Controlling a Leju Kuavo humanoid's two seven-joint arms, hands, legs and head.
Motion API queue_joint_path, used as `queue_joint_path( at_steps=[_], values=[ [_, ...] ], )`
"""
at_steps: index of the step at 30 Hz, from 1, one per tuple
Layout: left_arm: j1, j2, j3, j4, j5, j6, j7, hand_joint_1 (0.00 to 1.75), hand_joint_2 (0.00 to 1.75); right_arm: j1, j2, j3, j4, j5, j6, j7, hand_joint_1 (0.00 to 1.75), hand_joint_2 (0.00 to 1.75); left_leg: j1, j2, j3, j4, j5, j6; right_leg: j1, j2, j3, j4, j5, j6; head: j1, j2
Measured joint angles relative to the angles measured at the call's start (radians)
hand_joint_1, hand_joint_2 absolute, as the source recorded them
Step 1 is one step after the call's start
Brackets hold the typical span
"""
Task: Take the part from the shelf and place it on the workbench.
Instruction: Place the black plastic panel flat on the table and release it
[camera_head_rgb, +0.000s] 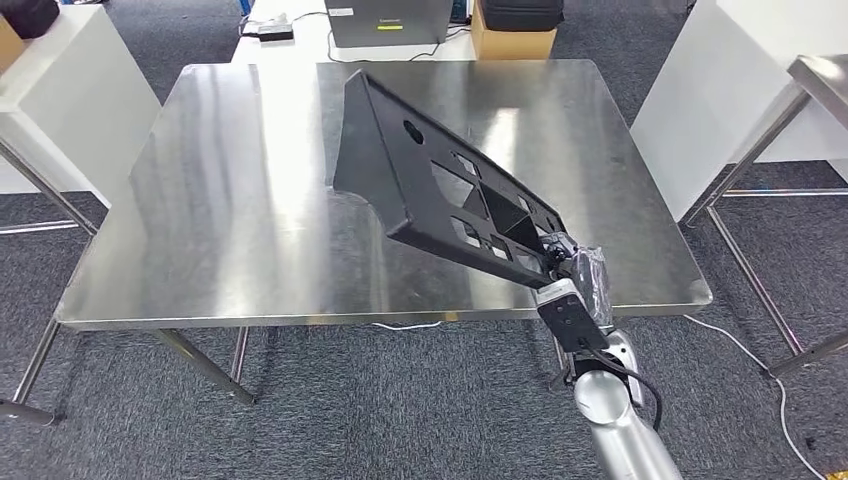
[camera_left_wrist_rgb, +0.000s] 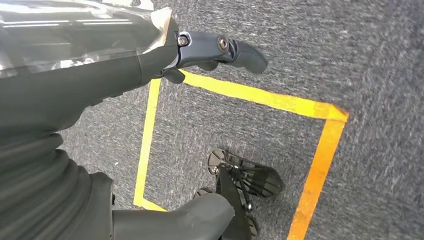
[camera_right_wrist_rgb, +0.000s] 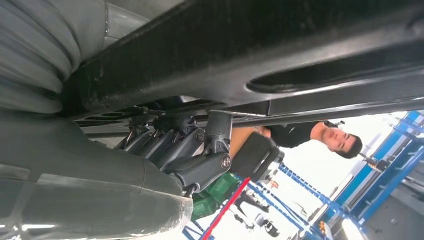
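Head view shows the right hand (camera_head_rgb: 568, 262) gripping the black part (camera_head_rgb: 430, 185) by its near end, the far end raised above the workbench (camera_head_rgb: 230, 200) toward 11 o'clock, while the left hand (camera_left_wrist_rgb: 210, 52) hangs over carpet (camera_left_wrist_rgb: 370, 60), fingers apart, holding nothing.

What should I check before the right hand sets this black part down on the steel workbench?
1. Grip: right hand holds the black part by its near end. Ok.
2. Part over the workbench: ok.
3. Part resting flat: not ok; it is tilted, with its far end in the air.
4. Landing area under and beside the part bare: ok.
5. Left hand hangs over the carpet, holding nothing, away from the bench: ok.
6. Finger seating under the part: fingers curl against it; firmness cannot be told.
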Motion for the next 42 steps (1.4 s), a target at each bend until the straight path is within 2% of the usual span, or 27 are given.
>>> queue_joint_path(
  at_steps=[2, 4, 6, 7, 8, 10, 11, 12, 13, 14, 16, 25, 27, 29, 32, 33, 42],
  values=[
    [0.0, 0.0, 0.0, 0.0, -0.004, -0.001, 0.0, 0.0, 1.75, 0.006, -0.001, -0.007, -0.006, 0.008, -0.006, 0.002, 1.75, 1.75, 0.005, -0.014, 0.005, -0.009, 0.008, 0.013, -0.002, 0.027, -0.018, 0.043, -0.025, 0.005, 0.002, 0.0],
    [-0.002, 0.0, 0.0, 0.0, -0.007, -0.002, 0.001, 0.0, 1.75, 0.019, -0.004, -0.017, -0.011, 0.016, -0.011, 0.006, 1.75, 1.75, 0.007, -0.027, 0.007, -0.011, 0.011, 0.021, -0.009, 0.065, -0.074, 0.163, -0.081, -0.001, 0.007, 0.0],
    [-0.003, 0.0, 0.0, 0.0, -0.005, -0.001, 0.001, 0.0, 1.75, 0.03, -0.006, -0.027, -0.009, 0.021, -0.011, 0.012, 1.75, 1.75, 0.007, -0.042, 0.007, -0.011, 0.011, 0.022, -0.013, 0.075, -0.135, 0.281, -0.121, 0.001, 0.01, 0.0],
    [-0.003, 0.0, 0.0, 0.0, -0.002, -0.001, 0.001, 0.0, 1.75, 0.031, -0.006, -0.032, -0.006, 0.021, -0.009, 0.013, 1.75, 1.75, 0.008, -0.048, 0.007, -0.01, 0.011, 0.021, -0.014, 0.076, -0.144, 0.293, -0.117, 0.008, 0.01, 0.0],
    [-0.003, 0.0, 0.0, 0.0, 0.0, -0.001, 0.002, 0.0, 1.75, 0.029, -0.005, -0.037, -0.002, 0.022, -0.007, 0.014, 1.75, 1.75, 0.009, -0.054, 0.008, -0.01, 0.011, 0.02, -0.017, 0.076, -0.132, 0.262, -0.097, 0.018, 0.01, 0.0],
    [-0.003, 0.0, 0.0, 0.0, 0.003, 0.0, 0.002, 0.0, 1.75, 0.016, -0.003, -0.045, 0.008, 0.022, -0.004, 0.014, 1.75, 1.75, 0.01, -0.063, 0.01, -0.007, 0.008, 0.014, -0.024, 0.078, -0.068, 0.12, -0.037, 0.037, 0.011, 0.0],
    [-0.004, 0.001, 0.0, 0.0, 0.004, 0.0, 0.002, 0.0, 1.75, 0.009, -0.001, -0.047, 0.013, 0.022, -0.002, 0.014, 1.75, 1.75, 0.009, -0.066, 0.009, -0.004, 0.005, 0.008, -0.026, 0.08, -0.039, 0.059, -0.014, 0.039, 0.011, 0.0],
    [-0.004, 0.002, 0.001, 0.0, 0.004, 0.0, 0.002, 0.0, 1.75, 0.003, 0.001, -0.049, 0.018, 0.022, 0.0, 0.014, 1.75, 1.75, 0.006, -0.068, 0.008, -0.002, 0.003, 0.005, -0.028, 0.082, -0.02, 0.021, 0.001, 0.036, 0.011, 0.0],
    [-0.004, 0.002, 0.001, 0.0, 0.005, 0.0, 0.002, 0.0, 1.75, -0.002, 0.004, -0.051, 0.022, 0.022, 0.003, 0.014, 1.75, 1.75, 0.004, -0.069, 0.006, 0.0, 0.003, 0.006, -0.028, 0.083, -0.014, 0.007, 0.007, 0.031, 0.01, 0.0],
    [-0.004, 0.003, 0.001, 0.0, 0.007, 0.001, 0.002, 0.0, 1.75, -0.005, 0.007, -0.052, 0.027, 0.022, 0.006, 0.014, 1.75, 1.75, 0.003, -0.069, 0.004, 0.002, 0.004, 0.008, -0.026, 0.084, -0.012, 0.005, 0.01, 0.025, 0.01, 0.0],
    [-0.003, 0.004, 0.003, 0.0, 0.011, 0.002, 0.001, 0.0, 1.75, -0.013, 0.013, -0.055, 0.036, 0.022, 0.011, 0.013, 1.75, 1.75, 0.005, -0.068, 0.005, -0.001, 0.007, 0.016, -0.023, 0.085, -0.013, 0.006, 0.012, 0.021, 0.009, 0.0],
    [-0.007, 0.004, 0.008, 0.0, 0.015, 0.003, 0.001, 0.0, 1.75, -0.034, 0.023, -0.055, 0.054, 0.022, 0.021, 0.011, 1.75, 1.75, 0.008, -0.065, 0.007, -0.006, 0.008, 0.017, -0.019, 0.088, -0.013, 0.006, 0.014, 0.016, 0.009, 0.0],
    [-0.007, 0.004, 0.011, 0.0, 0.018, 0.003, 0.0, 0.0, 1.75, -0.047, 0.026, -0.055, 0.067, 0.022, 0.025, 0.008, 1.75, 1.75, 0.01, -0.064, 0.009, -0.007, 0.008, 0.016, -0.016, 0.088, -0.013, 0.006, 0.013, 0.011, 0.009, 0.0],
    [-0.008, 0.004, 0.017, 0.0, 0.02, 0.002, -0.001, 0.0, 1.75, -0.07, 0.03, -0.055, 0.093, 0.021, 0.027, -0.002, 1.75, 1.75, 0.013, -0.063, 0.01, -0.009, 0.009, 0.009, -0.012, 0.088, -0.013, 0.007, 0.013, 0.006, 0.009, 0.0],
    [-0.008, 0.004, 0.031, 0.0, 0.028, 0.0, -0.002, 0.0, 1.75, -0.106, 0.04, -0.053, 0.132, 0.053, 0.009, -0.011, 1.75, 1.75, 0.015, -0.063, 0.008, -0.01, 0.009, -0.016, -0.009, 0.088, -0.015, 0.008, 0.013, 0.006, 0.009, 0.0],
    [-0.009, 0.004, 0.033, 0.0, 0.031, 0.0, -0.003, 0.0, 1.75, -0.115, 0.043, -0.052, 0.139, 0.063, 0.006, -0.01, 1.75, 1.75, 0.014, -0.063, 0.008, -0.01, 0.009, -0.02, -0.009, 0.088, -0.016, 0.008, 0.013, 0.006, 0.009, 0.0],
    [-0.011, 0.004, 0.05, 0.0, 0.041, 0.0, -0.01, 0.0, 1.75, -0.151, 0.064, -0.039, 0.161, 0.075, 0.007, -0.003, 1.75, 1.75, 0.004, -0.063, 0.006, -0.009, 0.009, -0.02, -0.016, 0.088, -0.017, 0.008, 0.013, 0.006, 0.009, 0.0]
  ],
)
